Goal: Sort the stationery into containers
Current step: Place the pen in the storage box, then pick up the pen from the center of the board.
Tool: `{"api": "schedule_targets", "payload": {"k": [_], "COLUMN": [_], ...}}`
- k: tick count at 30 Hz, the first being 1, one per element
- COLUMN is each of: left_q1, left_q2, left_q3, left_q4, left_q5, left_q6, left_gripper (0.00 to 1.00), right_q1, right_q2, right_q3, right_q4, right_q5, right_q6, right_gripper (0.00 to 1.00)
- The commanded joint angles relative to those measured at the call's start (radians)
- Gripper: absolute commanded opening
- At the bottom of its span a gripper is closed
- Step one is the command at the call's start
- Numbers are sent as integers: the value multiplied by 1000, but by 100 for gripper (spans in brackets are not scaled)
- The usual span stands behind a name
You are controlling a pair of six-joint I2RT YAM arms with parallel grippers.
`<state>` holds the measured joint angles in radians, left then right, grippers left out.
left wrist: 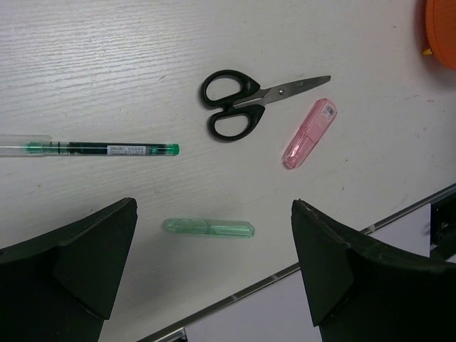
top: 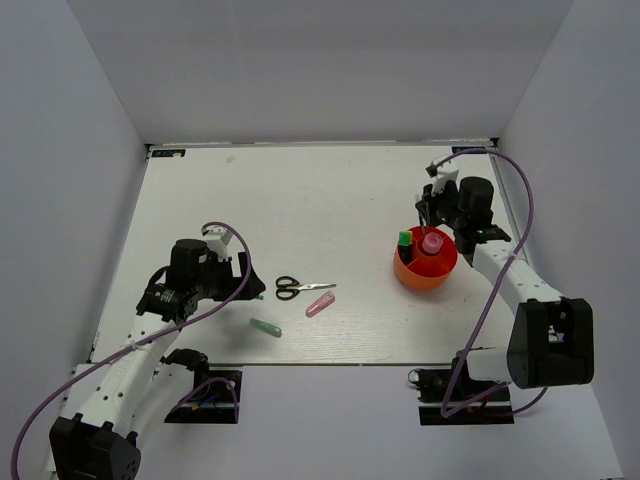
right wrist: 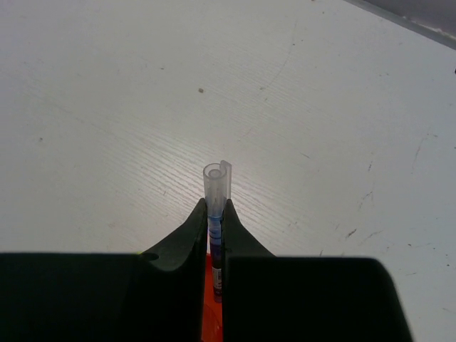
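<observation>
Pinching a thin pen by its barrel, the right claw is clamped shut on it. The pen's clear cap points out past the fingertips, and the orange bowl sits directly beneath the jaws. In that bowl under the claw stand a green-capped marker and a pink-capped bottle, so part of the sorting looks done and this pen seems next to go in.

The left claw is spread wide and holds nothing. The teal stick lies on the table between its two fingers. Ahead of the fingertips rest the black-handled scissors, with the pink stick just beside their blades. A green pen lies ahead of the finger on the left of the wrist view. These four lie loose, well apart from the bowl, so I judge that about half the job remains.
</observation>
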<state>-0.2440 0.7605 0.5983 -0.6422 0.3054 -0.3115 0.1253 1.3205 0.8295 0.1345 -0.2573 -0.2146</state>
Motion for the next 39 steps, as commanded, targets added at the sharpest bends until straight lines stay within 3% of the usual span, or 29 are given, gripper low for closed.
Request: {"api": "schedule_targets", "payload": {"k": [1,3,4,7,10,22,25,27,28,29,30,31,32,33,34,36,39], "left_q1": [5,3,3,5,5,3,5,5,5,6,5,3,5,5,5,6,5], "left_q2": [-4,-3,-3,0,2,8,10,19,20,31,36,45,51,54,63,85,134], "left_q3": [-6,-9,-8,-12,-14,-14,-14,-14,-9,-8,-8,-3,-2,1,6,17,47], "left_q4": [27,33,36,47,56,61,64,67,64,67,67,58,52,46,38,1,-80], "left_q5": [29,47,50,72,97,104,107,110,116,120,120,115,110,86,74,-26,-190], "left_q6": [12,14,15,17,17,22,20,22,22,22,20,22,22,20,14,5,-37], "left_gripper": [99,99,99,99,99,99,99,94,90,83,63,50,35,13,7,5,17], "right_q1": [-24,-33,-39,-50,-68,-113,-115,-113,-113,-112,-112,-102,-75,-81,-72,-20,45], "right_q2": [11,11,9,3,-15,-127,-174,-181,-179,-176,-165,-153,-144,-136,-133,-130,-132], "right_q3": [-24,-30,-30,-20,-10,5,14,65,100,133,154,208,224,240,265,286,292], "right_q4": [79,68,62,31,5,-64,-90,-212,-243,-338,-375,-450,-510,-539,-591,-656,-679], "right_q5": [-71,-88,-91,-95,-111,-160,-219,-330,-482,-538,-593,-750,-788,-813,-829,-801,-720], "right_q6": [-11,-11,-11,-11,-12,7,23,21,0,-11,-28,-61,-65,-69,-83,-118,-117], "right_gripper": [0,6,20,45,52,53,49,29,19,8,0,0,0,0,0,0,15]}}
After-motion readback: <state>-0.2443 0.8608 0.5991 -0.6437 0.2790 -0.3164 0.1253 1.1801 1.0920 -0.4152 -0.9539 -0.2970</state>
